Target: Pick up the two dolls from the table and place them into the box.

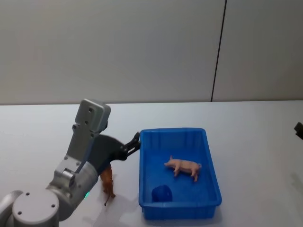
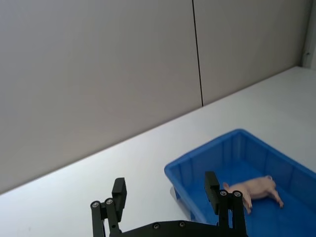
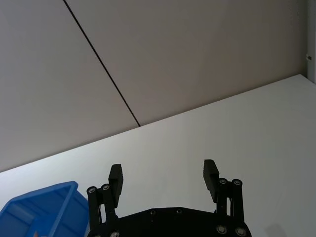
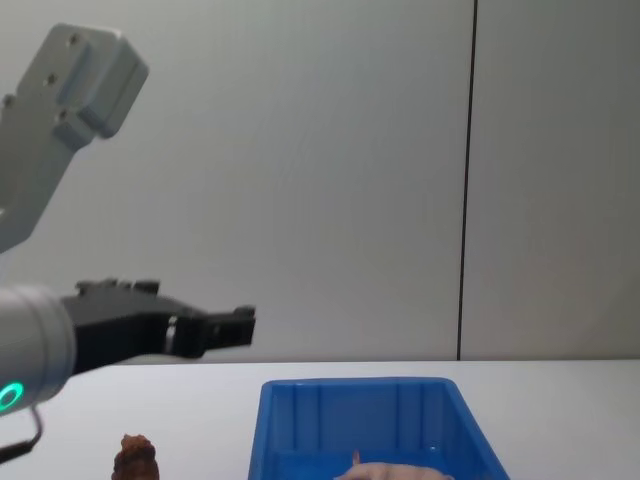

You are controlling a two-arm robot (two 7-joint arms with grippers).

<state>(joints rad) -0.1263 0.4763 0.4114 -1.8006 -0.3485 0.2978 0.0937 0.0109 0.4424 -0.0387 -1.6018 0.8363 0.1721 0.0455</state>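
The pale pink doll lies on its side inside the blue box, and also shows as the pink doll in the left wrist view. The reddish-brown doll stands on the white table left of the box, under my left arm; the chest view has the brown doll at its lower edge. My left gripper hangs open and empty above the table, just off the box's far left corner, well above the brown doll. My right gripper is open and empty over bare table right of the box.
A small blue rounded object sits in the box's near left corner. A grey wall with a dark vertical seam stands behind the table. Bare tabletop stretches to the left of the box and to its right.
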